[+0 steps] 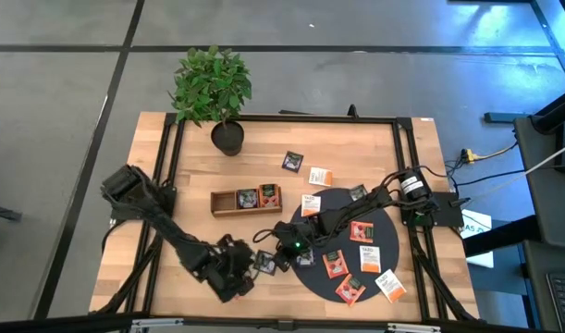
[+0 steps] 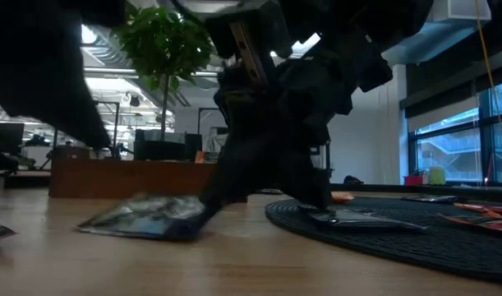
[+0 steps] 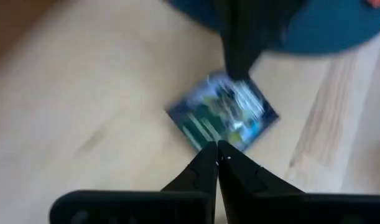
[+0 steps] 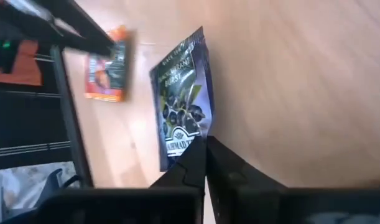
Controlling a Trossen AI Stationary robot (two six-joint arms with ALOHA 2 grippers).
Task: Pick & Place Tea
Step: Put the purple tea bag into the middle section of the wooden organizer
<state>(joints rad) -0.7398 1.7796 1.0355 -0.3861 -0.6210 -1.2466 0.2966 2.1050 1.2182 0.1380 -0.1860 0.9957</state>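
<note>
Beside the black mat (image 1: 351, 245), the right gripper (image 4: 205, 144) pinches a dark sachet (image 4: 182, 118) lettered "AHMAD TEA", while the left gripper (image 3: 217, 149) hovers closed, empty.

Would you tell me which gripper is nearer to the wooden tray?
Right. The right gripper, shut on a dark sachet, sits just below the wooden tray; the left gripper, shut, is farther toward the table's front edge.

Potted plant (image 1: 213, 88) at the table's far edge, wooden tray (image 1: 225, 202), black round mat (image 1: 379, 231)
</note>
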